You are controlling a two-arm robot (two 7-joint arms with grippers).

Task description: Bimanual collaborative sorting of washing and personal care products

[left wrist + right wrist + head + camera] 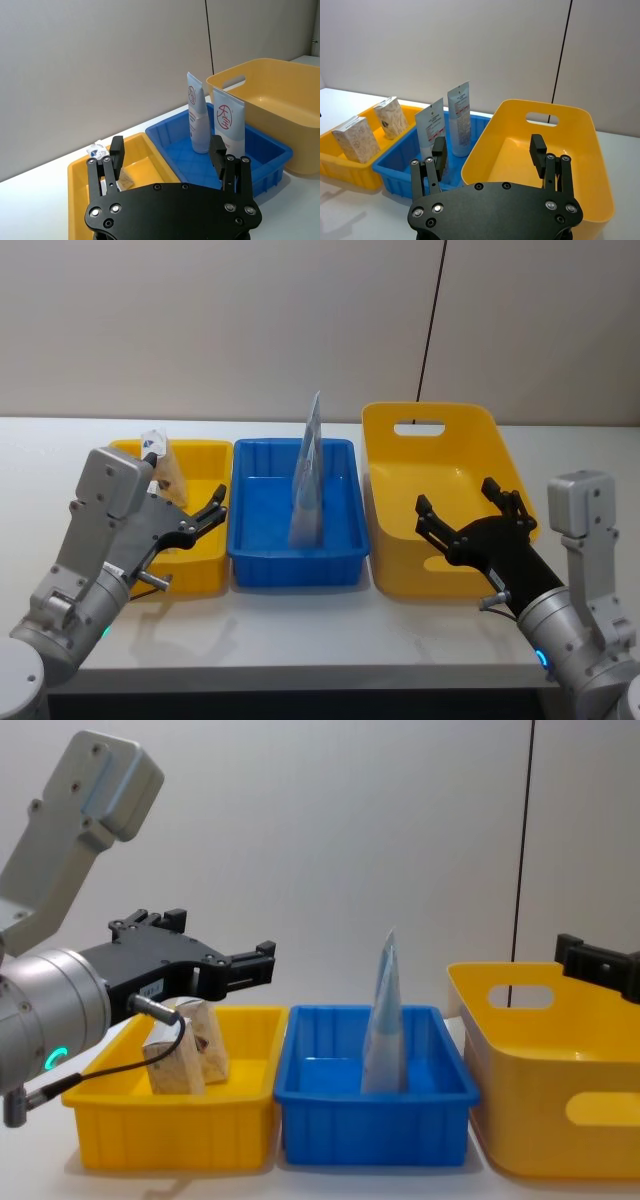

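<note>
Two tall pale blue tubes [308,485] stand upright in the blue bin [262,565]; they also appear in the left wrist view [197,120] and the right wrist view [459,117]. A whitish patterned soft pouch [356,140] and a small cream packet with a dark logo [391,116] stand side by side in the small yellow bin [200,570]. My left gripper [212,512] hovers open and holding nothing over that bin's near right part, beside the pouches [185,1050]. Over the near edge of the large yellow bin [470,435], my right gripper [458,502] is open with nothing in it.
The three bins stand in a row on the white table [330,635], small yellow at the left, blue in the middle, large yellow at the right. Nothing lies in the large yellow bin [580,145]. A grey wall with a dark cable [432,320] is behind.
</note>
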